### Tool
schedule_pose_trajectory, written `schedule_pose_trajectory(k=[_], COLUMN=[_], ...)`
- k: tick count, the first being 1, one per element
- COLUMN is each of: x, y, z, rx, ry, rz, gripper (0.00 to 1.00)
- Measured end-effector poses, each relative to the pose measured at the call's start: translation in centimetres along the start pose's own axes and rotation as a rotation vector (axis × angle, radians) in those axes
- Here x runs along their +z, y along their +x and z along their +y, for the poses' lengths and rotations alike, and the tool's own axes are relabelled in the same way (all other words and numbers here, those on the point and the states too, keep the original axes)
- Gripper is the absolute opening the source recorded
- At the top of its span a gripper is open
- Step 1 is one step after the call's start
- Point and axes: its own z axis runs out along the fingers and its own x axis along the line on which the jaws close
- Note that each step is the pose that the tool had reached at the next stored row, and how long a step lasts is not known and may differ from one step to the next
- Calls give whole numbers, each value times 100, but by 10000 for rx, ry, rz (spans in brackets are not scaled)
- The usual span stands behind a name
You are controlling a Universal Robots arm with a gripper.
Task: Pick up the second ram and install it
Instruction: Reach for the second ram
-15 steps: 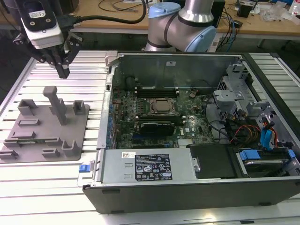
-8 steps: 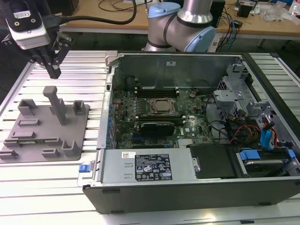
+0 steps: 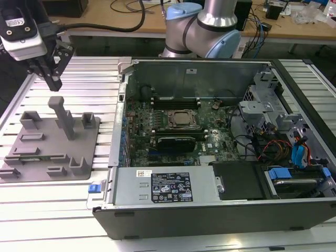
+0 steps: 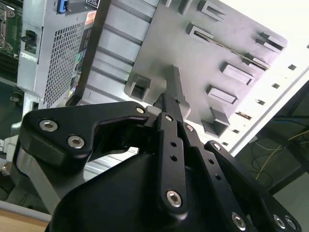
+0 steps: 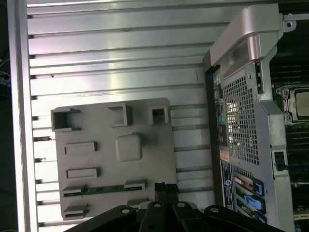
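Observation:
The second ram (image 5: 104, 189) is a thin green stick lying on edge between small blocks of the grey fixture plate (image 5: 154, 145). In the second wrist view the second ram (image 4: 227, 47) shows as a thin line across the plate. My gripper (image 3: 54, 84) hangs above the far end of the fixture plate (image 3: 89, 152), apart from it, at the exterior view's left. Its black fingers (image 5: 165, 188) are shut and hold nothing. In the second wrist view the gripper (image 4: 169, 101) points down toward the plate's tall post.
An open computer case (image 3: 121, 157) lies to the exterior view's right of the fixture, with its motherboard (image 3: 178, 126), processor socket and memory slots (image 3: 178, 98) exposed. The tall grey post (image 3: 64, 118) stands just below the gripper. Ribbed aluminium table (image 3: 47, 210) surrounds both.

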Motion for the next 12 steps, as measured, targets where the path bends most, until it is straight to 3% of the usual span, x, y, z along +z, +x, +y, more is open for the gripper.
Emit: schedule_pose_trajectory(k=[6, 12], x=[99, 146], y=[85, 235], z=[-16, -53], rx=[0, 1], ry=[1, 1], rz=[1, 0], gripper=[8, 8])
